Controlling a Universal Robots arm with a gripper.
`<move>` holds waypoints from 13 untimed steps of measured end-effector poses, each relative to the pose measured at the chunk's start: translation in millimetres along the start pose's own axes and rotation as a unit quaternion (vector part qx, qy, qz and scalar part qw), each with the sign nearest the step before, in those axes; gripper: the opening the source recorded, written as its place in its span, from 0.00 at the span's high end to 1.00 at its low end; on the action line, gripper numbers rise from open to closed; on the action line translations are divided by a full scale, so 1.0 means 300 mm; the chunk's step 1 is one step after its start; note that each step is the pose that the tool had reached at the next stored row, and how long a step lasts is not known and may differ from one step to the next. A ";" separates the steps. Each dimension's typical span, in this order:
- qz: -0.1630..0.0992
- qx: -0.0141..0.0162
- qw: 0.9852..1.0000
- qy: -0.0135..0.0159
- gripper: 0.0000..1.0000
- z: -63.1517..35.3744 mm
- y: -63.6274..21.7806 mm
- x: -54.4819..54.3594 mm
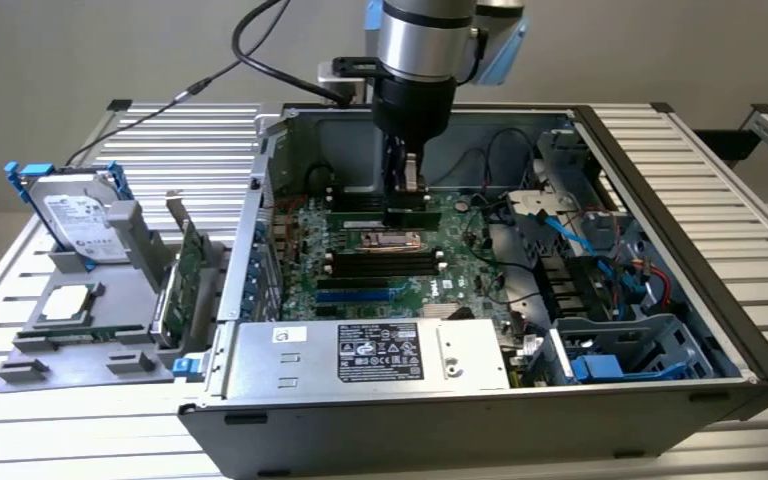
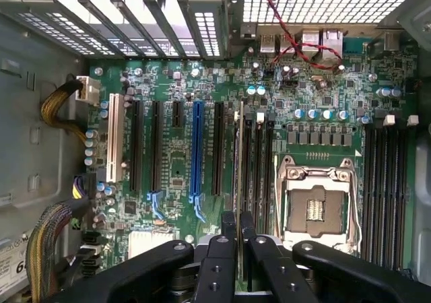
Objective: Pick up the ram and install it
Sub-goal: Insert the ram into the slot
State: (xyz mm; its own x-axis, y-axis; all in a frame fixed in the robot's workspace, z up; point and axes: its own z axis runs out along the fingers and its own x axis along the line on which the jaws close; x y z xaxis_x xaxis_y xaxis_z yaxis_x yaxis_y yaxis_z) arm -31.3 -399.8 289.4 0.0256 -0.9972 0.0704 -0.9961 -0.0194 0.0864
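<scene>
My gripper (image 1: pixel 408 195) hangs inside the open computer case (image 1: pixel 491 430), above the green motherboard (image 1: pixel 357 285). It is shut on the ram (image 1: pixel 371 208), a thin green stick held level just over the board. In the wrist view the ram (image 2: pixel 237 155) shows edge-on between the black fingers (image 2: pixel 219 249). It runs alongside the black memory slots (image 2: pixel 258 161), next to the CPU socket (image 2: pixel 315 209). I cannot tell whether it touches a slot. A second bank of black slots (image 2: pixel 385 182) lies on the socket's other side.
On a grey stand at the exterior view's left sit a silver hard drive (image 1: pixel 84 215) and a taller green expansion card (image 1: pixel 191 265). The power supply (image 1: pixel 371 355) fills the case's near side. A drive cage (image 1: pixel 624 350) and loose cables (image 1: pixel 558 225) crowd its right.
</scene>
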 end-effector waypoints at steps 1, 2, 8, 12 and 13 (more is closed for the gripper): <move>0.000 0.000 1.000 0.000 0.86 0.006 -0.001 0.000; 0.000 0.000 1.000 0.000 0.86 0.012 -0.001 -0.001; 0.000 0.000 1.000 0.000 0.86 0.047 -0.012 -0.008; 0.000 0.000 1.000 0.000 0.86 0.070 -0.020 -0.015; 0.000 0.000 1.000 0.000 0.86 0.076 -0.022 -0.017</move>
State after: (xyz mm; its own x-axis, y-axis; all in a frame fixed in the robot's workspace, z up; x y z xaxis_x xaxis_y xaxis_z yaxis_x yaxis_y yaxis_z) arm -26.8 -396.3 265.9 0.0254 -0.9972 0.0705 -0.9961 -0.0193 0.0865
